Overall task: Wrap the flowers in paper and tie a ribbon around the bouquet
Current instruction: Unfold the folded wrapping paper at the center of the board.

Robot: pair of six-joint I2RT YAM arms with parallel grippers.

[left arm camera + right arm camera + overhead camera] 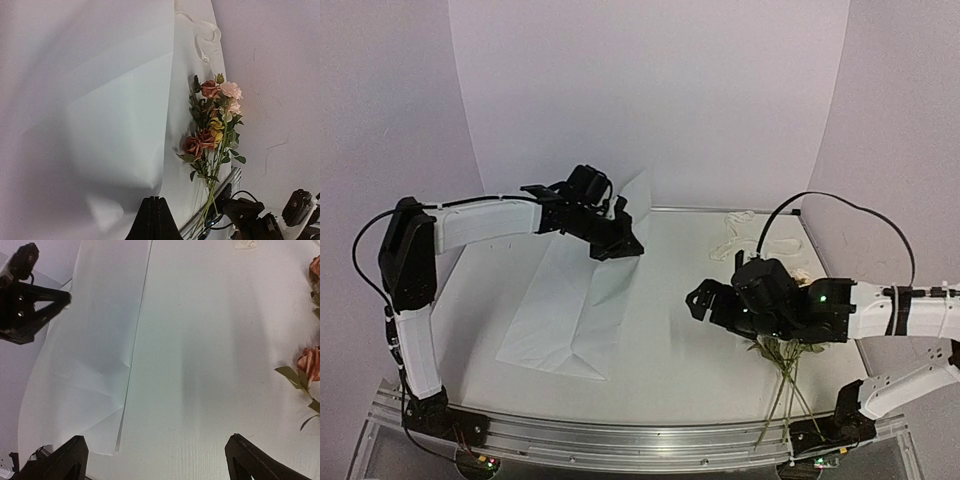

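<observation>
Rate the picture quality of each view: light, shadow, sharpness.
Top external: soft even light, coarse detail; the right arm hides most of the flowers. Left wrist: the paper fills the left side, hazy and shaded; the flowers look sharper. Right wrist: a faint grey shadow band runs down the table; no glare.

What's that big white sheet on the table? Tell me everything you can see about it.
The paper is a large, thin white sheet, soft-looking and marked by fold creases. Most of it lies flat on the table, left of centre, running diagonally away from the arms. Its far end is raised off the surface and stands up, apparently pinched in the closed left tool. Nothing else touches it.
</observation>
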